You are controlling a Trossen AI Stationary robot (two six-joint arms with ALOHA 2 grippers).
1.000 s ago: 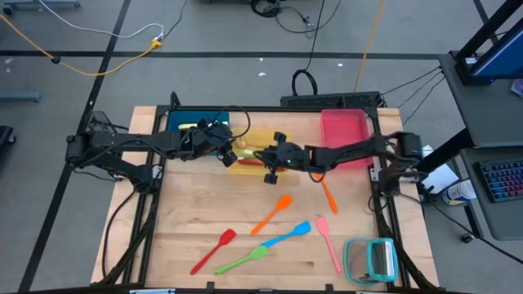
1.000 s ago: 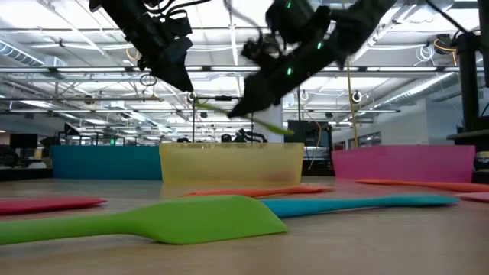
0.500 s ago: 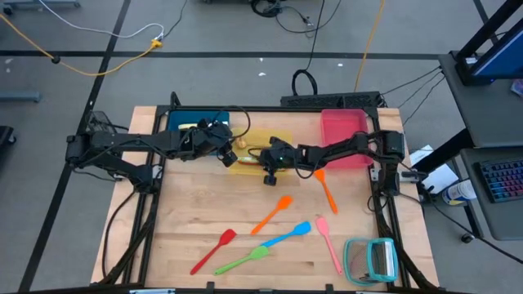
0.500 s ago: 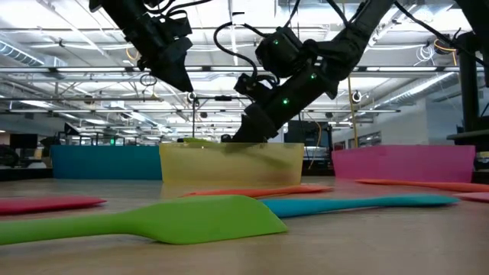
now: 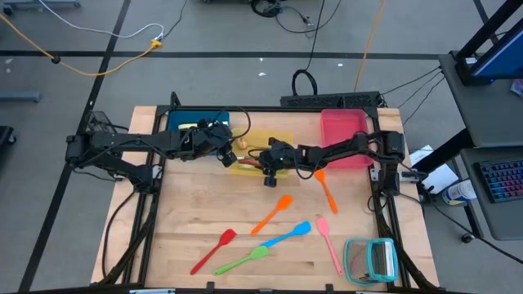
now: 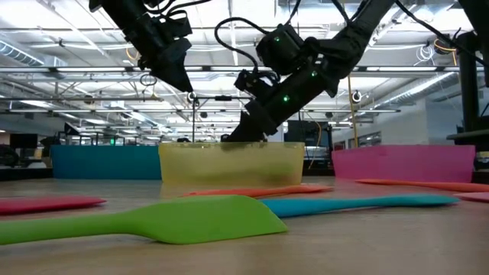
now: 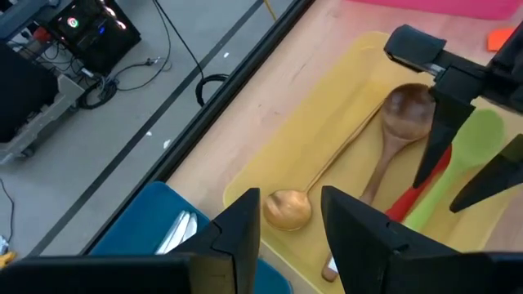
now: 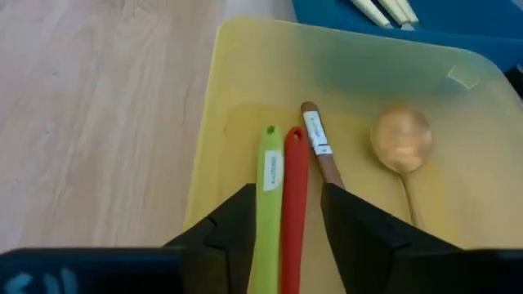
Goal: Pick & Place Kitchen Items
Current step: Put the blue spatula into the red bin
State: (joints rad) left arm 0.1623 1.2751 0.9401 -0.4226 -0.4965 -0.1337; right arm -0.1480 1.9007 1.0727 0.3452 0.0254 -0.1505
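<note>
The yellow tray [image 5: 282,139] holds a green utensil [image 8: 268,192], a red one [image 8: 295,188] and two wooden spoons [image 8: 400,137]. My right gripper [image 8: 288,196] stands open low over the tray's near part. Its fingers are on either side of the green and red handles, which lie on the tray floor. My left gripper [image 7: 290,204] hovers open above the tray's left end, over the small wooden spoon [image 7: 286,209], with nothing between its fingers. Several more utensils lie on the table nearer the front: orange [image 5: 274,214], blue [image 5: 288,236], green [image 5: 243,260], red [image 5: 214,250] and pink [image 5: 328,242].
A blue tray [image 5: 196,121] with pale cutlery stands left of the yellow one, and a pink tray [image 5: 343,128] to its right. Another orange utensil [image 5: 327,194] lies by the right arm. A teal-framed rack [image 5: 372,260] sits at the near right corner.
My right gripper has come down into the yellow tray, carrying the green utensil. That utensil, lifted clear a second ago, now lies on the tray floor beside the red one.
</note>
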